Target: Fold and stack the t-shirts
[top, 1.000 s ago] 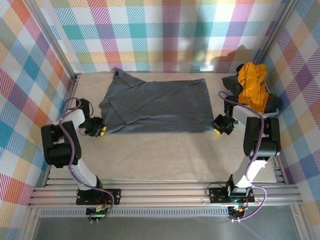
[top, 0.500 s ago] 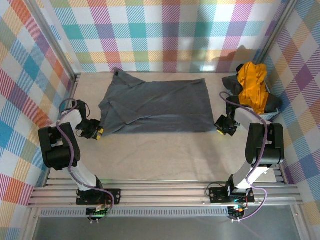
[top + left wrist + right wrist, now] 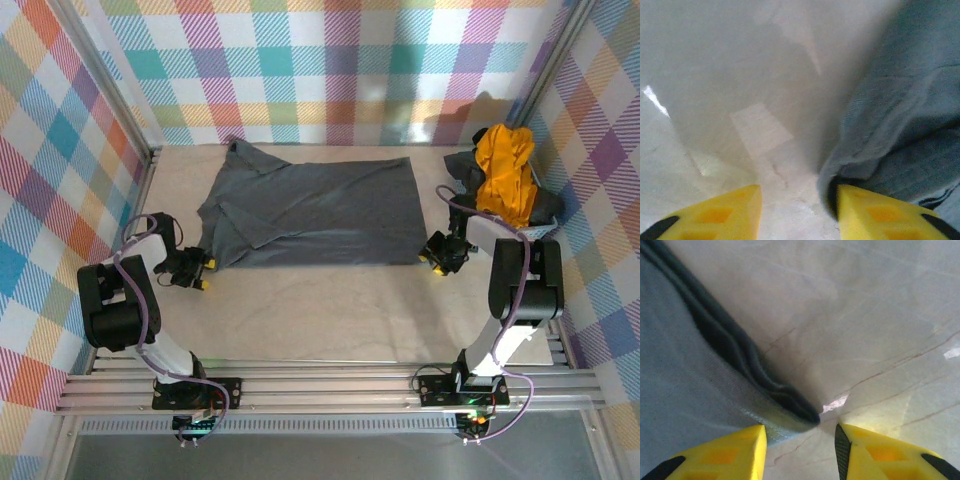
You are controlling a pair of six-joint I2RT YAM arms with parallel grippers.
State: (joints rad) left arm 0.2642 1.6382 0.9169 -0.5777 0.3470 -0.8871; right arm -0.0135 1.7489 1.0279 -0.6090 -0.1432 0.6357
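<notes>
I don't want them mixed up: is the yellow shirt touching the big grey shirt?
Apart. The top view shows bare table between the spread grey shirt and the yellow shirt heaped at the right.

The left arm [image 3: 112,300] and right arm [image 3: 525,285] are finished black and white, purple cables attached; yellow fingers [image 3: 715,215] are seen at six o'clock.

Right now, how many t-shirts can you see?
3. A grey shirt lies spread on the table. A yellow shirt is heaped at the right, over a dark grey shirt. More may be hidden under that heap.
</notes>
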